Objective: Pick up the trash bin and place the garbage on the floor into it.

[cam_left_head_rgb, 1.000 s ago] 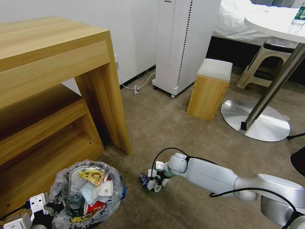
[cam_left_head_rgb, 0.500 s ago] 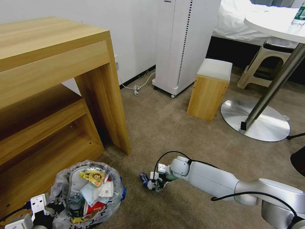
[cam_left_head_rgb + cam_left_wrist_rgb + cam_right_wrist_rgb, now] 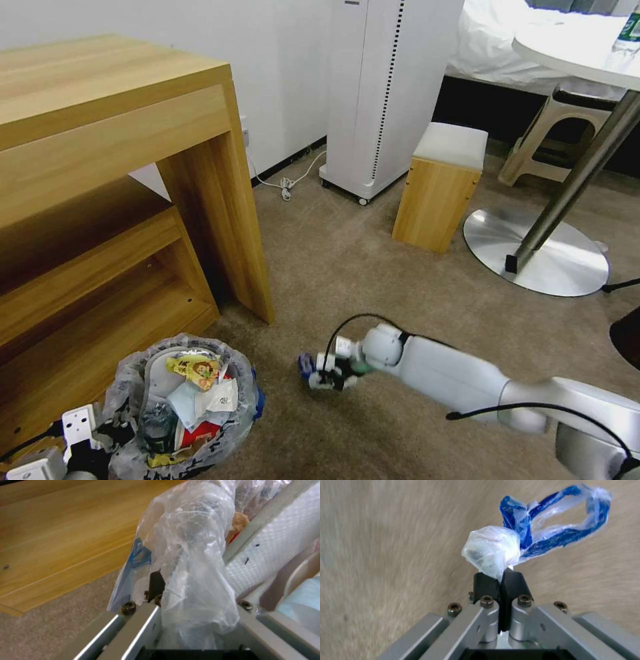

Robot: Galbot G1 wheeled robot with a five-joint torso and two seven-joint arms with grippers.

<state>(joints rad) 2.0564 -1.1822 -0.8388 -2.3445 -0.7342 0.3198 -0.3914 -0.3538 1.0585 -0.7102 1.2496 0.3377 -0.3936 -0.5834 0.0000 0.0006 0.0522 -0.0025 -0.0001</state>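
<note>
Head view: the right gripper (image 3: 319, 373) is stretched low over the floor (image 3: 373, 280), and a small blue-and-clear plastic wrapper (image 3: 306, 365) is pinched at its tip. Plenty of bare carpet is left ahead of it and off to its right, out toward the wooden stool (image 3: 440, 187) and the round table base (image 3: 537, 252). To its left, a strip of open carpet away, the trash bin (image 3: 181, 407) is seen stuffed with litter, its bagged rim tight against the wooden desk (image 3: 120, 200) edge. The left gripper (image 3: 100, 437) is parked at the bin's near rim.

Left wrist view: the crinkly bag (image 3: 190, 562) over the bin rim is clamped between the fingers (image 3: 156, 585), with the desk panel (image 3: 66, 537) just beyond.

Right wrist view: the black pads (image 3: 485, 585) are pressed together on the wrapper (image 3: 493, 550), whose blue loops are held clear of the blurred carpet (image 3: 386, 555).
</note>
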